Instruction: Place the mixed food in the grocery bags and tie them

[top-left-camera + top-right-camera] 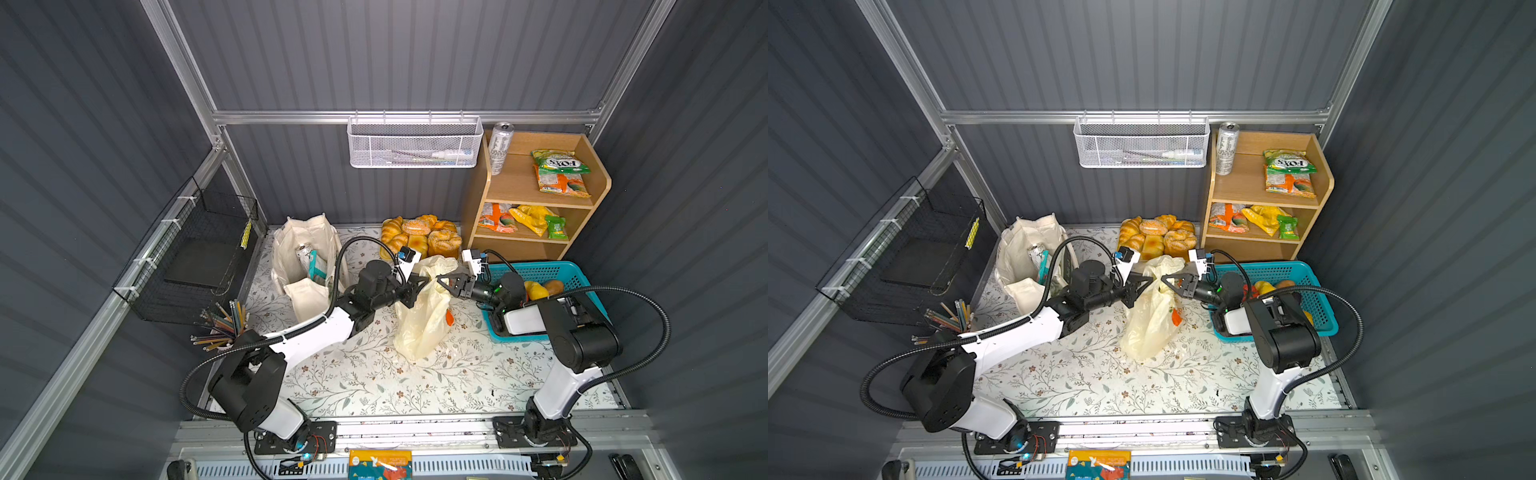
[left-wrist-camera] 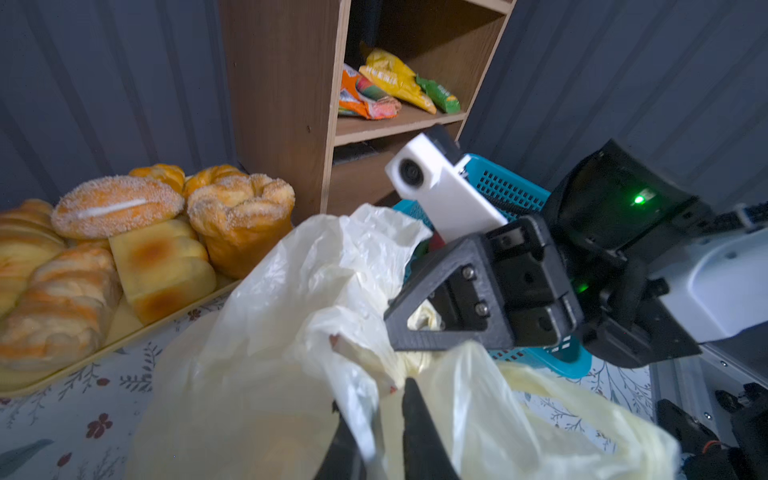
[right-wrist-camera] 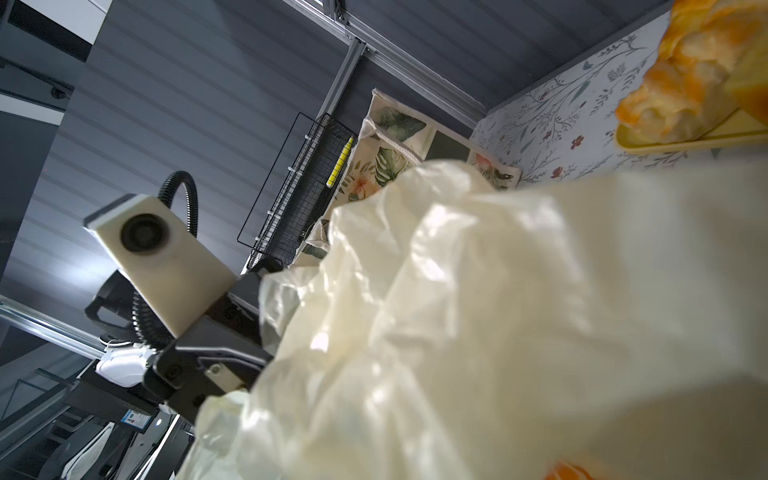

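The pale-yellow plastic bag (image 1: 419,328) (image 1: 1148,328) stands mid-table, its top gathered between both grippers. My left gripper (image 1: 427,280) (image 2: 380,419) is at the bag's top from the left; in the left wrist view its fingers stand slightly apart with a strip of film lying loose between them. From the right, my right gripper (image 1: 439,283) (image 1: 1165,279) (image 2: 392,322) is shut on the bag's upper edge; in the right wrist view the bag (image 3: 498,311) hides its jaws. The cream tote (image 1: 291,249) (image 1: 1017,249) stands open at the back left, with a white can (image 1: 302,252) and a teal packet (image 1: 318,266) inside.
A teal basket (image 1: 540,270) with a yellow fruit (image 1: 536,291) sits under the right arm. At the back are a bread tray (image 1: 419,237) and a wooden shelf (image 1: 536,187) with snack packets and a can (image 1: 500,145). On the left stand a pencil cup (image 1: 224,328) and a black wire rack (image 1: 199,257).
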Tool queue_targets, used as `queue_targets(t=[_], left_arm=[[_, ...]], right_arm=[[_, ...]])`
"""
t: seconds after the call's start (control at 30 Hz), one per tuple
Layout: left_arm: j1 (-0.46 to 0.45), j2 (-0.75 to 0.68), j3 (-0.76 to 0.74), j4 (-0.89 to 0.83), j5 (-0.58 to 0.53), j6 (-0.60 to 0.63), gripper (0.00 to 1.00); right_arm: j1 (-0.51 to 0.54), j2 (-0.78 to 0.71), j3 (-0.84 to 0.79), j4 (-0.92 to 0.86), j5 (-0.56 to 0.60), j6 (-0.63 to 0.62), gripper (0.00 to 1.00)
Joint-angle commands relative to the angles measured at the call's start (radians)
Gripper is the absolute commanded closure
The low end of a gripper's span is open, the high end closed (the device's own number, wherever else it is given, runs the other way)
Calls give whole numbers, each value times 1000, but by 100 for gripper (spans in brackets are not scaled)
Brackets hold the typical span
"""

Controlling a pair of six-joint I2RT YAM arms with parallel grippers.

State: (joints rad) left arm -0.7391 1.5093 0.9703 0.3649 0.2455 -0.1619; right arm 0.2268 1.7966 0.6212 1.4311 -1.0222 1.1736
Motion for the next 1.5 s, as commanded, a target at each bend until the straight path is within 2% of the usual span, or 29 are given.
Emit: queue_targets(t=[0.0,0.1,0.17,0.27,0.33,0.43,0.53,0.7,0.87,0.97,1.13,1.37,1.47], left_arm=[[-5,14,24,-10,8,6,82],[-5,18,20,5,-1,-11,82],[-5,-8,19,-31,-56,13,82],[-5,-75,9,-114,-221,73,80],[-3,-113,10,-182,-357,105,72],[-1,-158,-7,-195,-415,148,70],[-1,-168,17,-174,-336,151,69],[-7,-67,149,-133,-41,64,70],[-72,34,194,-111,133,38,70],[-98,50,139,-127,183,23,71],[-116,57,-14,-115,178,-2,72],[-121,150,-48,-57,180,-13,72],[-121,131,-49,-29,176,-14,72]], right_arm=[[-4,14,-6,38,4,-6,100],[-3,12,-4,34,8,-7,100],[-4,10,-9,35,11,-7,100],[-4,3,-21,43,17,-7,100],[-4,3,-25,46,21,-7,100],[-5,0,-26,48,21,-8,100],[-4,-1,-25,48,20,-7,100],[-3,3,-28,48,24,-7,100],[-3,0,-23,49,32,-8,100],[-3,-3,-23,47,37,-7,100],[-3,-9,-25,48,33,-8,100],[-1,-11,-27,48,27,-6,100],[-3,-6,-31,47,27,-7,100]])
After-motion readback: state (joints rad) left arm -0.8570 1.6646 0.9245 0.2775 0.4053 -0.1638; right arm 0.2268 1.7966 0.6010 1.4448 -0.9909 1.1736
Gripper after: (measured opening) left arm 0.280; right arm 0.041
